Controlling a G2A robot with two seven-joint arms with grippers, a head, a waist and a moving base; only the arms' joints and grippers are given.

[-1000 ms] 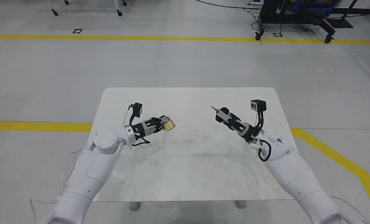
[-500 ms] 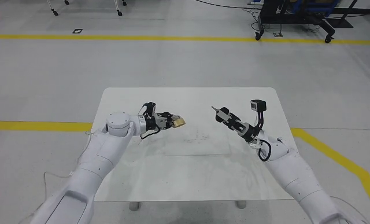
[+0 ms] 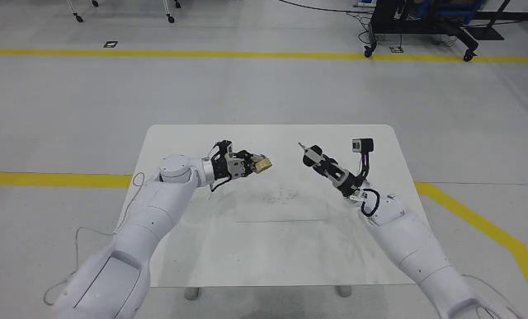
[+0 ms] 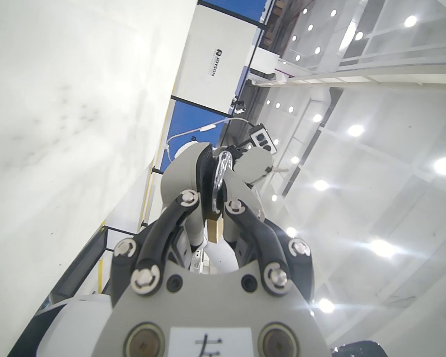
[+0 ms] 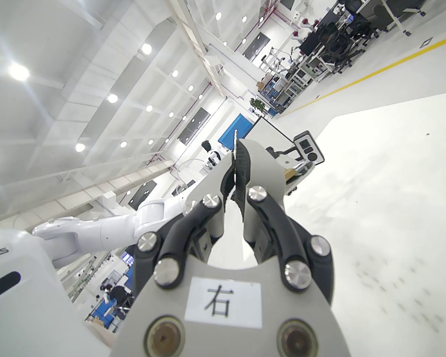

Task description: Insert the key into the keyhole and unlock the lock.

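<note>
Top view gives the whole layout: the white table point(image 3: 272, 245) below, and both arms held above it, facing each other. The left gripper point(image 3: 250, 164) is clenched on the brass lock point(image 3: 263, 164), whose body sticks out past the fingertips toward the other arm. The right gripper point(image 3: 314, 157) is clenched on the key point(image 3: 304, 148), with the thin blade pointing to the lock. Lock and key are near but apart, both in the air; the key is not yet in the keyhole.

The step in hand, as I judge it, is to bring the two together. To do it well, the left arm should hold the lock steady and turn the keyhole face squarely to the key. The right arm should line the blade along the keyhole's axis before it advances slowly. If the blade comes at an angle, it can push the lock round in the fingers, because the hold seems to be on a narrow part.

The left wrist view shows what the top view hides: the silver shackle point(image 4: 220, 176) lies between the pads, with the brass body beside it. The right wrist view shows the key edge-on, as a thin line between closed fingers, and the lock farther off beyond it. Where the keyhole sits on the lock is too small to tell.
</note>
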